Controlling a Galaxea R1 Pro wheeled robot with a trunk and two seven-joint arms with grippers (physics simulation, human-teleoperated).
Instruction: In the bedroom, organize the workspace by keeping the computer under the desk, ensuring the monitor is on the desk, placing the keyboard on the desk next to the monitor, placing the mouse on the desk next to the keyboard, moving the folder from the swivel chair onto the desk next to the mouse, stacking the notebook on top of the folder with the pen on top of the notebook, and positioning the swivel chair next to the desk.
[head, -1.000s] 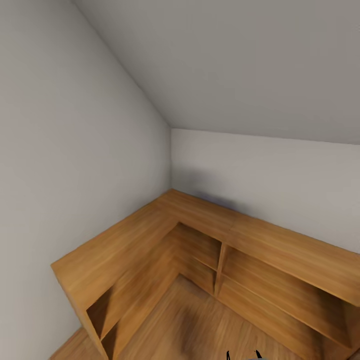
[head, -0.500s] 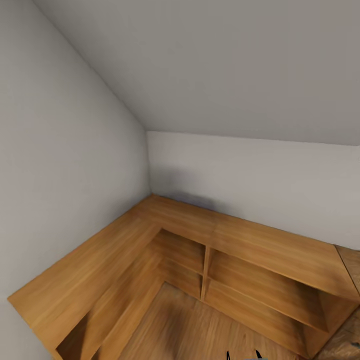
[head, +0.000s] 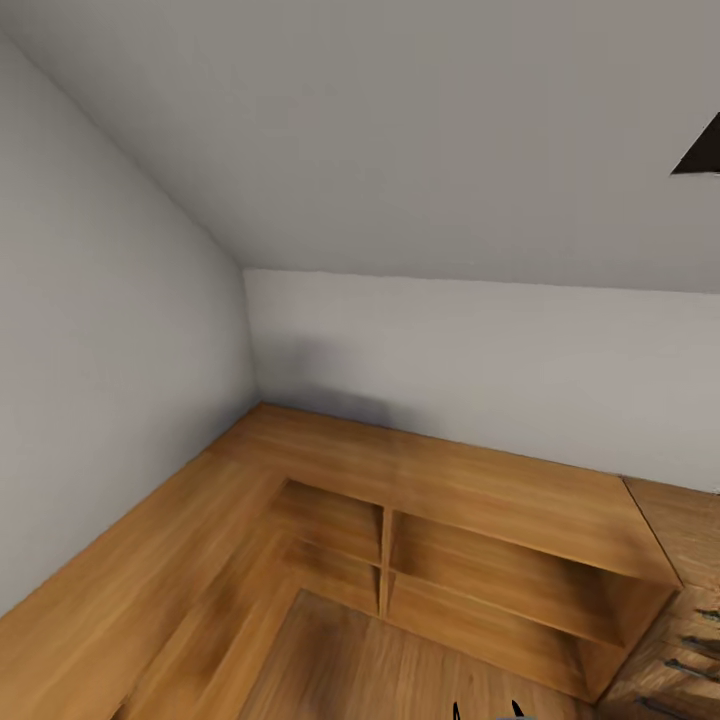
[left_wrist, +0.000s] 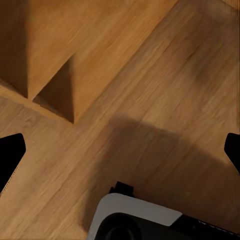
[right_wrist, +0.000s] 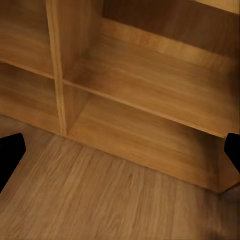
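Right, close in first: the left gripper (left_wrist: 120, 152) hangs over the wooden floor (left_wrist: 165, 100), its black fingertips (left_wrist: 10, 155) set wide apart at the two edges of the left wrist view, nothing between them. A white-and-black part of the robot's body (left_wrist: 135, 220) sits just below it there. The right gripper (right_wrist: 120, 152) is spread just as wide and holds nothing, looking at the open compartments of the light wooden shelf unit (right_wrist: 150, 75), one upright divider splitting them.

Further out, in the head view the shelf unit (head: 450, 480) runs in an L, one long arm along the left wall, the other along the back wall (head: 480, 360), meeting in the corner. A wooden drawer unit (head: 690, 650) with dark handles touches its right end. Above, the sloped ceiling (head: 400, 130) and a dark triangle (head: 703, 152).

Against half a second ago the whole picture has slid left: the camera has swung right, bringing the drawers and the triangle in.
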